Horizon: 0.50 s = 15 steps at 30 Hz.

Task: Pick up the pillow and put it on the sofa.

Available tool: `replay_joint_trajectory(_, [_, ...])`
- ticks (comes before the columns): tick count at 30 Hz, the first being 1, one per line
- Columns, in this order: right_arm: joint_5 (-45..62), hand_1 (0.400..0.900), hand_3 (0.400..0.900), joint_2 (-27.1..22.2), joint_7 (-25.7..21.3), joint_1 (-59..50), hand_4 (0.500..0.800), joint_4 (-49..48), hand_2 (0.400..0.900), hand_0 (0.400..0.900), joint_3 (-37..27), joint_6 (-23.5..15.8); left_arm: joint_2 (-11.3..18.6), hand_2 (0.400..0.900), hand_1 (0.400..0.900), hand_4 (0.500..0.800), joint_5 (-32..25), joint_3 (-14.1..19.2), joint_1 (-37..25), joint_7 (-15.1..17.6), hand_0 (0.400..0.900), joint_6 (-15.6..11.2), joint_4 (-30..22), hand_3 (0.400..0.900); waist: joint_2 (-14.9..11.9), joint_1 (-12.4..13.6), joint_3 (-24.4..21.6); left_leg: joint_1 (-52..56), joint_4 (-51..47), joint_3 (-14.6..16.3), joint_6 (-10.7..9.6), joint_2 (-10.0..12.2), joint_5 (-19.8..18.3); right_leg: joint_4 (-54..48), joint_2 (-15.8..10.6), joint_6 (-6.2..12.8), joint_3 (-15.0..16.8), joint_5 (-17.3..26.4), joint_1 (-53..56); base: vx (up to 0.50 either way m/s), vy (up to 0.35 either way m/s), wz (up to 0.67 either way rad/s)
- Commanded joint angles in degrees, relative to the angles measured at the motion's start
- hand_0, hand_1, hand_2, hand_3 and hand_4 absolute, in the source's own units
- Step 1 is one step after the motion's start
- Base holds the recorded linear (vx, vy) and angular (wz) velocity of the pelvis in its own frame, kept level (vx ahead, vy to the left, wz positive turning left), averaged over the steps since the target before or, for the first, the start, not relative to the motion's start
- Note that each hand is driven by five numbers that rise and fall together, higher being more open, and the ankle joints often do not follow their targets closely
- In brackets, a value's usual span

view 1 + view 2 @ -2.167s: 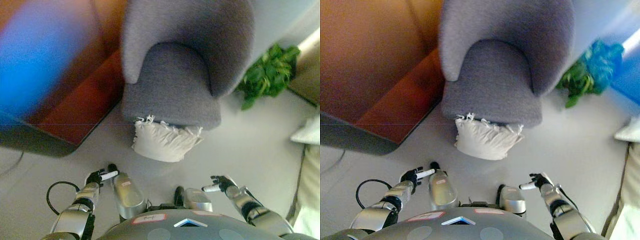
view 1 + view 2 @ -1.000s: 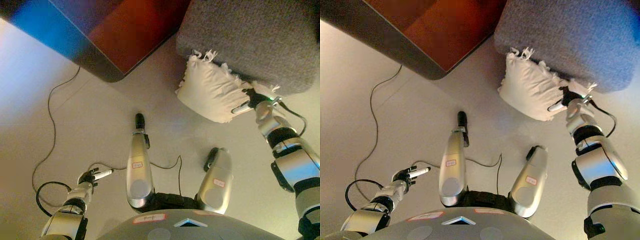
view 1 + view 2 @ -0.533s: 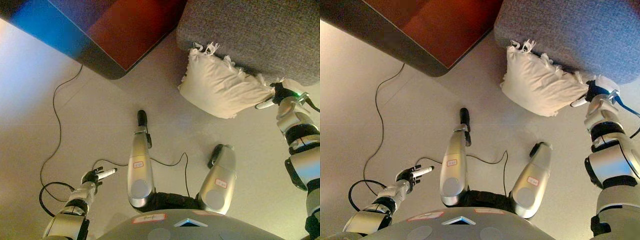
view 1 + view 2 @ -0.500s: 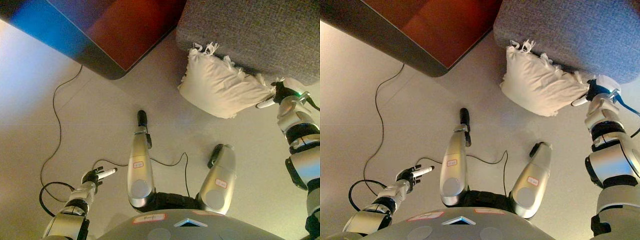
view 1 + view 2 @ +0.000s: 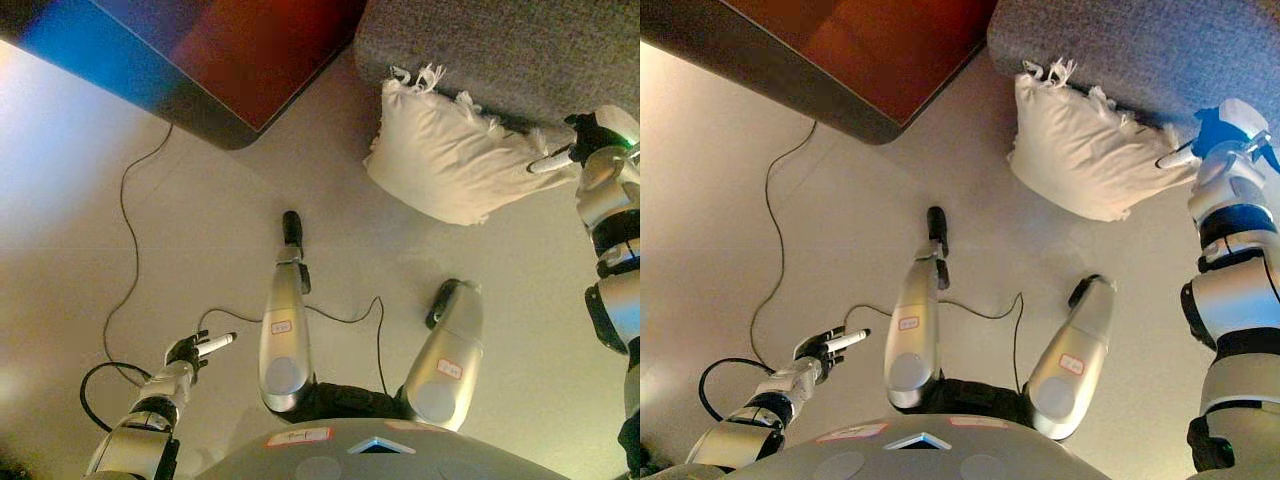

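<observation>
Left eye view: the cream pillow [image 5: 450, 160] is leaning against the grey sofa [image 5: 500, 50] front edge, its lower corner over bare floor [image 5: 120, 200]. The right hand [image 5: 585, 140] is open at its right corner. A red-brown cabinet [image 5: 250, 50] is bounding the upper left.

Right eye view: the left hand [image 5: 825, 345] is hanging low, fingers loosely extended, holding nothing, open floor around it.

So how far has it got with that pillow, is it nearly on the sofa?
Not yet. The right hand has reached the white pillow but does not yet grip its right corner. The pillow leans against the front of the grey sofa, not on the seat. Lifting it and setting it down there remain. The left hand hangs idle, low over the floor.
</observation>
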Motion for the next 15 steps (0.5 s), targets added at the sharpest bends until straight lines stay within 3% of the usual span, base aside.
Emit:
replay_joint_trajectory(1, [1.2, 0.900, 0.900, -5.9, 0.1, -7.5, 0.800, 0.4, 0.900, 0.900, 1.0, -0.6, 3.3, 0.900, 0.900, 0.800, -1.9, -3.0, 3.8, 1.1, 0.900, 0.8, 0.4, 0.900, 1.4, 1.5, -0.1, 2.4, 6.9, -5.3, -1.0, 4.0, 0.6, -2.5, -2.0, -2.12, 5.7, 7.3, -5.6, -0.03, 0.037, 0.05])
replay_joint_trajectory(15, [3.5, 0.900, 0.900, -3.0, 2.0, -12.1, 0.800, -0.3, 0.900, 0.900, 3.6, 0.2, 2.1, 0.900, 0.900, 0.800, -2.9, -3.4, 5.6, -1.9, 0.900, -1.7, -1.1, 0.900, 3.9, 2.3, 2.0, -1.6, 6.5, -4.5, 0.2, 2.3, -0.1, 0.9, -1.5, -3.19, 6.9, 5.2, -11.6, 0.00, 0.019, 0.04])
